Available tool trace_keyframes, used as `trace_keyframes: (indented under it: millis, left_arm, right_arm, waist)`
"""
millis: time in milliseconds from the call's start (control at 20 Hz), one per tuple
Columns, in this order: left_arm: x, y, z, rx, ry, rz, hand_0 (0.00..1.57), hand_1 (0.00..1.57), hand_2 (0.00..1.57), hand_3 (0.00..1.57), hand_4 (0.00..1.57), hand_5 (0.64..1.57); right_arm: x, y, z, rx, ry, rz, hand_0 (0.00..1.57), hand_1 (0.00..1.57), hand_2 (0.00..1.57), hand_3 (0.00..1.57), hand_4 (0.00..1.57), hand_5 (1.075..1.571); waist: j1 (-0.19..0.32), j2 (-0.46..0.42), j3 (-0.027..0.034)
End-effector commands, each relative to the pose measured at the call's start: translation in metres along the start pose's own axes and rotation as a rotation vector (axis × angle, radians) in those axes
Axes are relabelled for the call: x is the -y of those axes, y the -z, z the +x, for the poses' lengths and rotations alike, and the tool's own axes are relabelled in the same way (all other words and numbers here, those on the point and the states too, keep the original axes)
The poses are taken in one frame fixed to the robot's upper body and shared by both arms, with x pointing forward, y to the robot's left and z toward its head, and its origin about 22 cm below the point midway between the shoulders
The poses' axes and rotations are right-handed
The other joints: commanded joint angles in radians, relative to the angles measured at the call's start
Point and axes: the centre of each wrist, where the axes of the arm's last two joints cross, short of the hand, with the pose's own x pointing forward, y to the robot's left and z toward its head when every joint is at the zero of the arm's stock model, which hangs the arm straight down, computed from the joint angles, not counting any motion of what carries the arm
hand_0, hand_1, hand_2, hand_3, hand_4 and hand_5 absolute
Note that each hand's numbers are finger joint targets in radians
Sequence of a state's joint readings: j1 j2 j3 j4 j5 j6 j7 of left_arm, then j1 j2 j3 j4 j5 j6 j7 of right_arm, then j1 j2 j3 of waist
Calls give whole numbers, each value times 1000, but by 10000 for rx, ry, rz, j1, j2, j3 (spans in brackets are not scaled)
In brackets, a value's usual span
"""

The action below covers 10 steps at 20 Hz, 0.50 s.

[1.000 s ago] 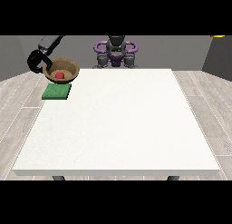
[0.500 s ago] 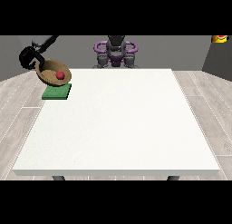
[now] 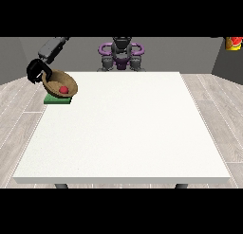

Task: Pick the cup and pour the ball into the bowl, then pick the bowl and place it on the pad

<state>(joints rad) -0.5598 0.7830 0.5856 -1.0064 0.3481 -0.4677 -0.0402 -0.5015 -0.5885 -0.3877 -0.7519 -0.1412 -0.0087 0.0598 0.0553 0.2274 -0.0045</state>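
Listing contents, front view: no brand, label or legible writing on any item

Table (image 3: pixel 128 133): large, white, plain top, dark legs showing under the near edge. Floor of pale grey planks; grey walls behind. Robot torso (image 3: pixel 121 55) with purple rings stands at the far edge, centre.

Pad (image 3: pixel 58 100): green, flat, at the far corner of the table on the view's left, lying at the edge.

Bowl (image 3: pixel 60 83): brown, tilted with its opening toward the table's middle, over the pad; whether it touches the pad cannot be told.

Ball (image 3: pixel 63 89): red, inside the bowl, low against the wall.

Hand at the view's left (image 3: pixel 36 70): black, curled round the bowl's outer rim, gripping it.

Red and yellow object (image 3: pixel 233 42): at the view's upper right, off the table, cut by the edge; identity unclear
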Motion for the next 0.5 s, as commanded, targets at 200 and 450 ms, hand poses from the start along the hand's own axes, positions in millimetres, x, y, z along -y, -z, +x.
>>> trace_keyframes:
  millis: [200, 450]
  left_arm:
    - [-2, -2, 1, 150, 134, -76, 0, 0, 0, 0, 1199, 1559]
    - [10, 4, 6, -157, -110, -291, 0, 0, 0, 0, 1192, 1563]
  right_arm:
    - [-7, 6, -10, -772, 1441, -313, 1571, 1571, 1571, 738, 905, 1569]
    - [7, 7, -14, -784, 418, -1499, 1571, 1571, 1571, 1087, 0, 1550]
  waist:
    - [53, -36, 51]
    - [285, -106, 54]
